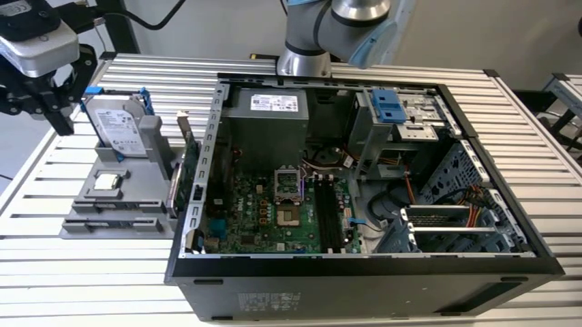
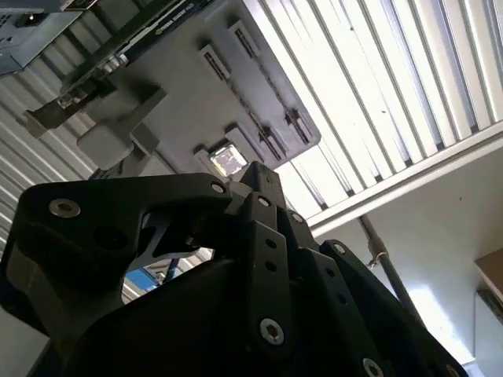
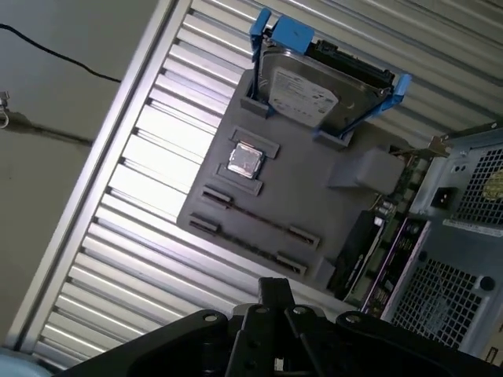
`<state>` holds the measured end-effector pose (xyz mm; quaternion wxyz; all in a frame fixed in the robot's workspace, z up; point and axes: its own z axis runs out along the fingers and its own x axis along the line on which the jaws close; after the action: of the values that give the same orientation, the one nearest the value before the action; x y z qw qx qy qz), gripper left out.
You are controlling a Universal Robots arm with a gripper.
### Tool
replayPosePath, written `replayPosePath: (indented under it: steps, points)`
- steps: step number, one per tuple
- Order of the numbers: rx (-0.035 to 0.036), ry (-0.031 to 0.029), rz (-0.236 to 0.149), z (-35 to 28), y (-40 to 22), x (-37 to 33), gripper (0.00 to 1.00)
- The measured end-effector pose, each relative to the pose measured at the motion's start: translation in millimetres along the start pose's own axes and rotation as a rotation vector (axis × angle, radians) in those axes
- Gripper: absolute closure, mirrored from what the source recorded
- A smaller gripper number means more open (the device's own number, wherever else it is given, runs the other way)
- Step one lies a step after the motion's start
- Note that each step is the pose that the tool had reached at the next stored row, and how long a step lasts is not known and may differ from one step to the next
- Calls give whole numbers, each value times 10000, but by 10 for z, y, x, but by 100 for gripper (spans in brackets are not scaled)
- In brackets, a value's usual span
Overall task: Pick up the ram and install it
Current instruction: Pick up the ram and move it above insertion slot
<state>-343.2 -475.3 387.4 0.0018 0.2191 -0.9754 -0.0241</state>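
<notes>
A grey parts tray (image 1: 91,221) sits on the slatted tabletop (image 1: 73,272), at 9 o'clock of the open computer case (image 1: 364,286), which holds one motherboard (image 1: 264,218). The tray carries one blue-framed hard drive (image 1: 118,126) standing upright, one processor chip (image 1: 108,182) in a recess, and one expansion card (image 1: 188,178) on edge at its 3 o'clock side. It also holds two rams (image 3: 255,222), seemingly the thin dark strips edge-on in two slots across the chip from the drive. The gripper (image 1: 62,126) hangs at the tray's 10 o'clock, its jaws drawn together on nothing.
</notes>
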Motion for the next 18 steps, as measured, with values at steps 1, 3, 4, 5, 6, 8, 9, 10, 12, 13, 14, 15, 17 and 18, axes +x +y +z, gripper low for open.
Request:
replayPosePath:
  steps: [1,3,4,5,6,8,9,10,12,13,14,15,17,18]
  points:
    - [-1,7,-154,0,1,0,100]
    - [-3,20,-429,0,1,-1,100]
    - [-4,27,-560,0,2,-1,100]
    - [-5,33,-687,0,3,-1,100]
    - [-6,38,-805,0,4,-2,100]
    - [-7,50,-1019,0,9,-4,100]
    - [-8,55,-1115,0,10,-5,100]
    - [-9,58,-1213,0,10,-5,100]
    - [-10,66,-1387,1,12,-6,100]
    - [-10,70,-1473,1,13,-6,100]
    - [-11,74,-1560,1,14,-7,100]
    - [-12,80,-1651,1,15,-7,100]
    - [-13,90,-1835,0,19,-9,100]
    - [-14,94,-1932,1,19,-9,100]
